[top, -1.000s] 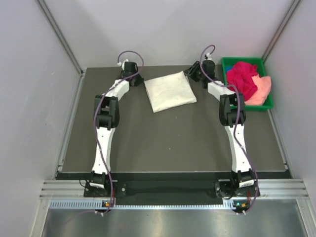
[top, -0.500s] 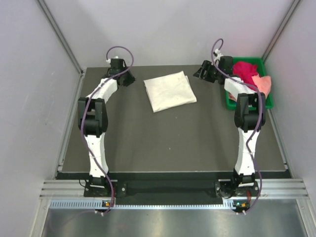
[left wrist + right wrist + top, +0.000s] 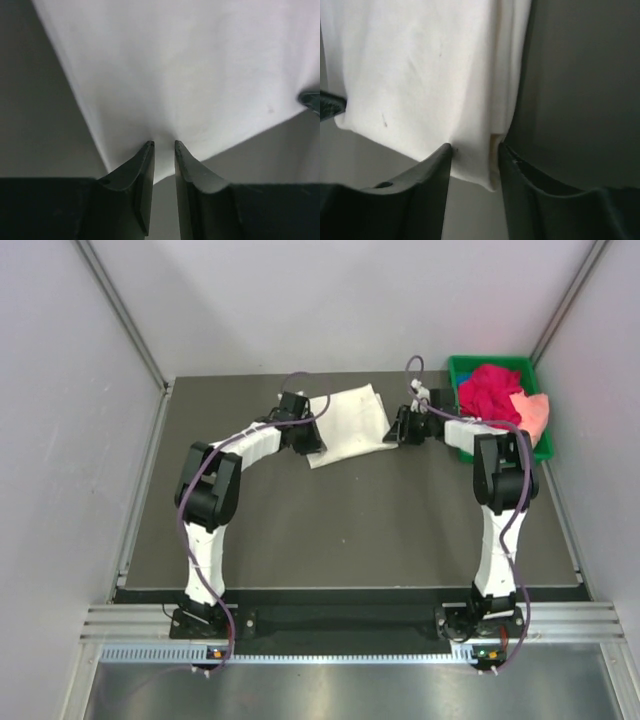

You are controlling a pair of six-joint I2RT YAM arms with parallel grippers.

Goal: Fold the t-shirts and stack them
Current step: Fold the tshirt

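On the table, a little left of the tray: white shirt, folded to a rough square. At the shirt's corner farthest from the tray: left gripper, closed to a narrow slit on the edge, cloth puckering toward the tips. At the shirt's side nearest the tray: right gripper, set wider, not yet closed on the thick folded corner, one finger on each side. Inside the tray: red shirt, crumpled and heaped. Beside and partly under it, on the tray's right side: peach shirt, spilling over the rim. Both well apart from the white shirt. Between tray and white shirt: only the right gripper and bare table.
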